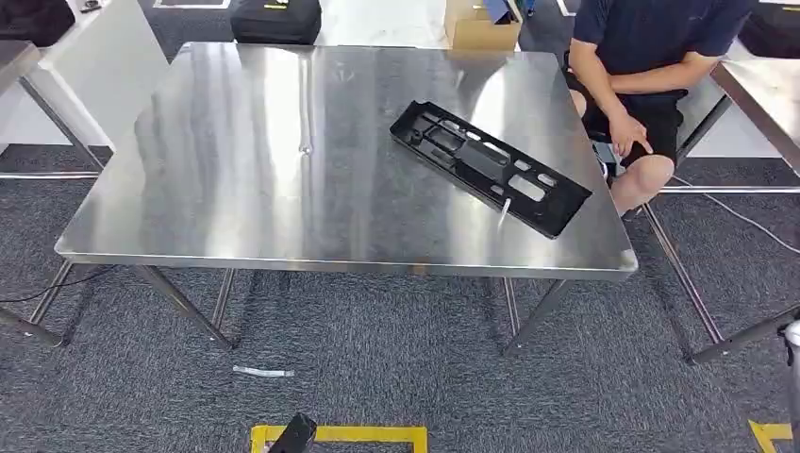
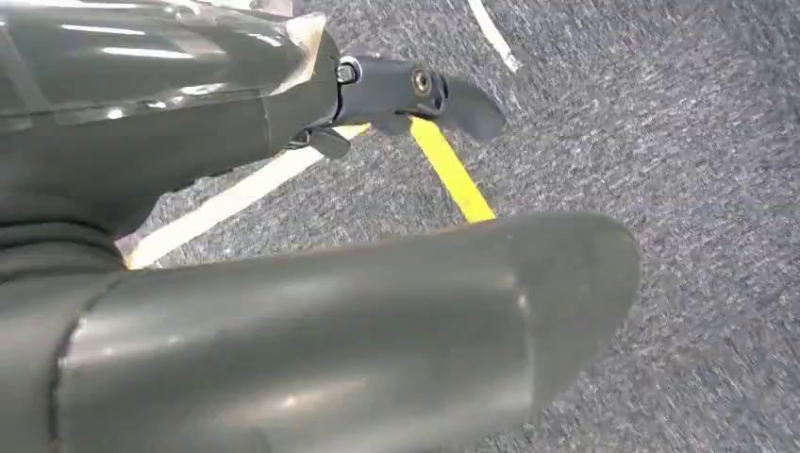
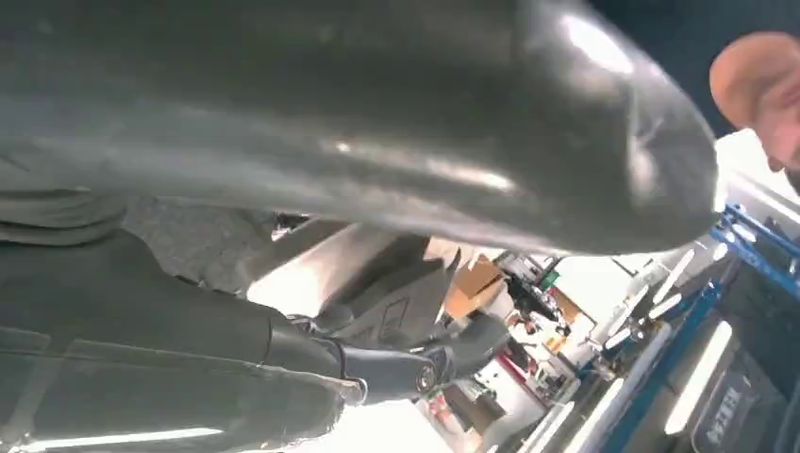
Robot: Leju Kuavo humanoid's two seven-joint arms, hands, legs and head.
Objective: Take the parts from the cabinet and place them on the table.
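A long black plastic part (image 1: 491, 167) with several cut-outs lies flat and slanted on the right half of the steel table (image 1: 236, 170). My left hand (image 2: 283, 283) hangs over grey carpet with its thumb and dark fingers (image 2: 443, 94) apart and nothing in it. In the right wrist view my right hand (image 3: 330, 189) also holds nothing; its thumb and a dark finger (image 3: 415, 368) stand apart. Both hands are low, off the table, away from the part.
A person (image 1: 641, 75) sits at the table's far right corner, one hand on a knee. Another steel table (image 1: 769, 90) stands at the right, a white one (image 1: 94, 57) at the left. Yellow floor tape (image 1: 340, 434) lies by my feet. A cardboard box (image 1: 481, 24) and a black bag (image 1: 275, 19) sit beyond the table.
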